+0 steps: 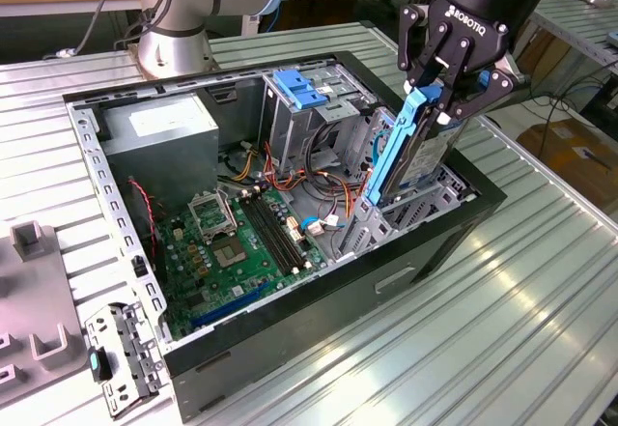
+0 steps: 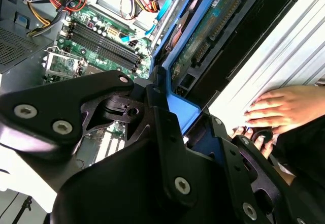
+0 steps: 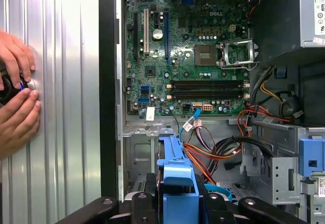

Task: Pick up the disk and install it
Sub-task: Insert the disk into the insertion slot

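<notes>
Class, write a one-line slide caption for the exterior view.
Gripper holds the blue-railed disk tilted at one end of an open computer case on a ribbed metal table.

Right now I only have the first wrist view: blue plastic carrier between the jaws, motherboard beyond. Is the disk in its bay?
Observer: Not flat. In the exterior view, the silver-grey metal disk with blue plastic rails stands steeply tilted, with its lower end down in the open black computer case.
Operator: Grip okay?
Observer: In the exterior view, the jaws are shut on the rail's upper end.
Operator: Underside?
Observer: The second wrist view shows its green circuit board exposed.
</notes>
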You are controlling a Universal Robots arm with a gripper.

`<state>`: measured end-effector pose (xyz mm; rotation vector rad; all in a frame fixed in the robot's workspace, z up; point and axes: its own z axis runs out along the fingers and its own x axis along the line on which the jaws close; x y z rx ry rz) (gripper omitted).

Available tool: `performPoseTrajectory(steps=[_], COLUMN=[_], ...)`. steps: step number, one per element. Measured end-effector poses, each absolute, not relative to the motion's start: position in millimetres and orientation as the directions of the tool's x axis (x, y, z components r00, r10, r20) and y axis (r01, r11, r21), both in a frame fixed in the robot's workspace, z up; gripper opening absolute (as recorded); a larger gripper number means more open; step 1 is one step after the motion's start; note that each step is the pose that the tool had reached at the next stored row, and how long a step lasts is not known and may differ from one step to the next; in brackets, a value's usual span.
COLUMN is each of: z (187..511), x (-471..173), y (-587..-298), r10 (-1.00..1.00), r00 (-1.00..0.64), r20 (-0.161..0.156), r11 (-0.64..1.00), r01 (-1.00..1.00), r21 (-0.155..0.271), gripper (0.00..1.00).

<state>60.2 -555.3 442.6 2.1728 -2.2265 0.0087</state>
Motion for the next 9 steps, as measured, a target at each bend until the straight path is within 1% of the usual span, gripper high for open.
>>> performPoseTrajectory(steps=[9], z=[440.1], x=[60.2], y=[-555.6], r10=[-0.999], r00=[-0.024], r20=[0.026], r11=[0.025], r01=[-1.0], r21=[0.017], gripper=[0.37])
